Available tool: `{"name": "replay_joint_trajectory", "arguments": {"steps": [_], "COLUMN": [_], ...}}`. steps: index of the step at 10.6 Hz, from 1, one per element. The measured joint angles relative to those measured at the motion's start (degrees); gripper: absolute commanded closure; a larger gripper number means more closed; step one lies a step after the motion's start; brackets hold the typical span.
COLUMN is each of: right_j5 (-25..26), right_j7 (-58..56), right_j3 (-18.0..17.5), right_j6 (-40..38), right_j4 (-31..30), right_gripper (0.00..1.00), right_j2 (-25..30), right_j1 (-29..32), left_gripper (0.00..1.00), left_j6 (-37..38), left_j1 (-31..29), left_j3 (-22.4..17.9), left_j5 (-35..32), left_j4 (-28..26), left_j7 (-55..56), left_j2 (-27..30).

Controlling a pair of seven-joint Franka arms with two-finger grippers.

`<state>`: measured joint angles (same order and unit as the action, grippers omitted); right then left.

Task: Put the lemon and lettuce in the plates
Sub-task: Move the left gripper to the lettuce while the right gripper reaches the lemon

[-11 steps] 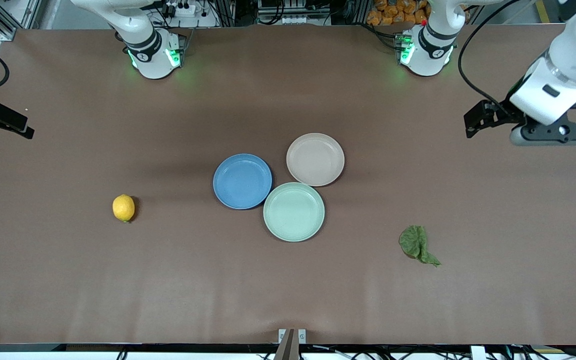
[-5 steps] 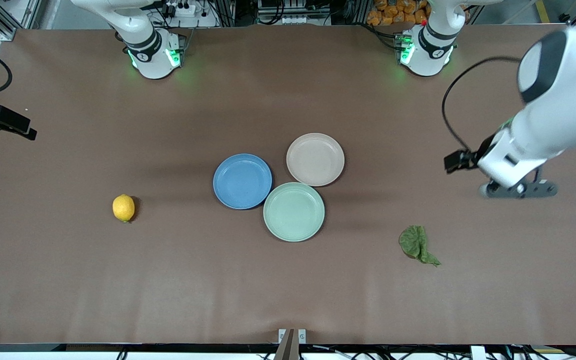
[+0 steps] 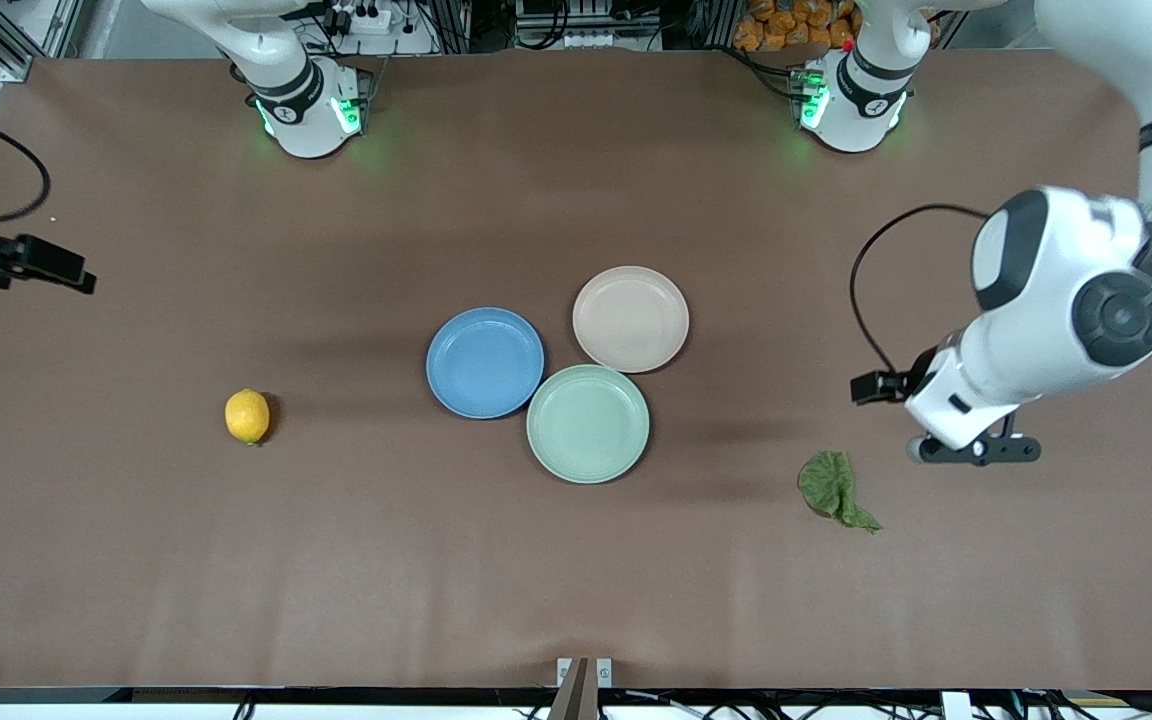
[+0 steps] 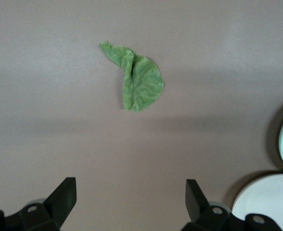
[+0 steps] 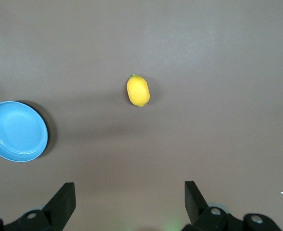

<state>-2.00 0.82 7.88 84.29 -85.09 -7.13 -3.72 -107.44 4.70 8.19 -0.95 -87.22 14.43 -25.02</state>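
Observation:
The yellow lemon (image 3: pixel 247 416) lies on the table toward the right arm's end; it also shows in the right wrist view (image 5: pixel 138 90). The green lettuce leaf (image 3: pixel 836 488) lies toward the left arm's end, and shows in the left wrist view (image 4: pixel 139 82). The blue plate (image 3: pixel 485 362) and the beige-pink plate (image 3: pixel 631 319) sit empty mid-table. My left gripper (image 3: pixel 976 450) is open and empty in the air over bare table beside the lettuce (image 4: pixel 131 187). My right gripper (image 5: pixel 129 192) is open and empty over the table's edge at the right arm's end, well apart from the lemon.
A pale mint-green plate (image 3: pixel 588 423) sits empty, touching the blue and beige-pink plates, nearer to the front camera. The brown table (image 3: pixel 576 580) is bare around the lemon and the lettuce.
My left arm has swung from the table's end down toward the lettuce and now hangs close beside it. My right gripper has shifted slightly toward the lemon. The objects have not moved.

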Motion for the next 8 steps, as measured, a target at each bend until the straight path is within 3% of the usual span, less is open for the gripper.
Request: {"name": "replay_joint_trajectory", "arguments": {"steps": [3,8], "right_j5": [-0.04,-0.05], "right_j7": [0.00,-0.85], "right_j3": [-0.01,-0.01], "right_j6": [2.83,16.46], "right_j4": [-1.50,-12.48], "right_gripper": [0.00,0.00], "right_j2": [-3.29,-4.79], "right_j1": [-0.15,-0.17], "left_gripper": [0.00,0.00], "left_j6": [-4.95,-12.15], "left_j1": [0.01,0.44], "left_j3": [-0.10,-0.23], "left_j5": [-0.03,-2.85], "left_j4": [0.10,2.15], "left_j7": [7.45,16.38], "left_j2": [-3.64,-10.45]}}
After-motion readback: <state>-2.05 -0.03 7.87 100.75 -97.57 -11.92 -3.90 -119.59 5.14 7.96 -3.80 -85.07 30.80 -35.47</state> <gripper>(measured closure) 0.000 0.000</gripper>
